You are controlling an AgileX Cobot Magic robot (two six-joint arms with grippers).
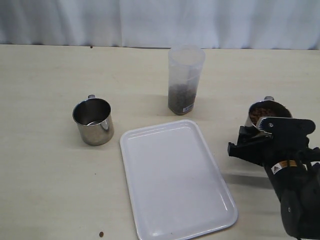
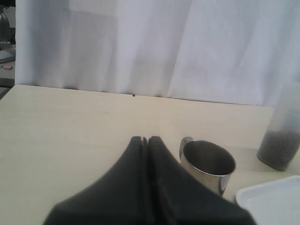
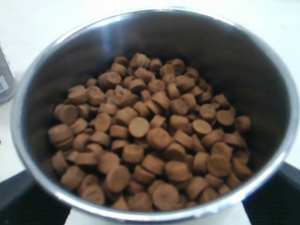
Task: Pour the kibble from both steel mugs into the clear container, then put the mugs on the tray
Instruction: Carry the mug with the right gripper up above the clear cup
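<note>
Right of the tray [image 1: 175, 175], the right tool [image 3: 150, 206] straddles the full steel mug [image 1: 254, 119] (clamped? cannot tell); the left tool [image 2: 146, 140] sits pinched shut.

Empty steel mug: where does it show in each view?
Exterior: empty steel mug stands left of the tray.
Left wrist: empty steel mug just past the left gripper.
Right wrist: not in it; the full mug holds kibble.
Shared landmark: clear container, at the frame edge in both wrist views.
</note>
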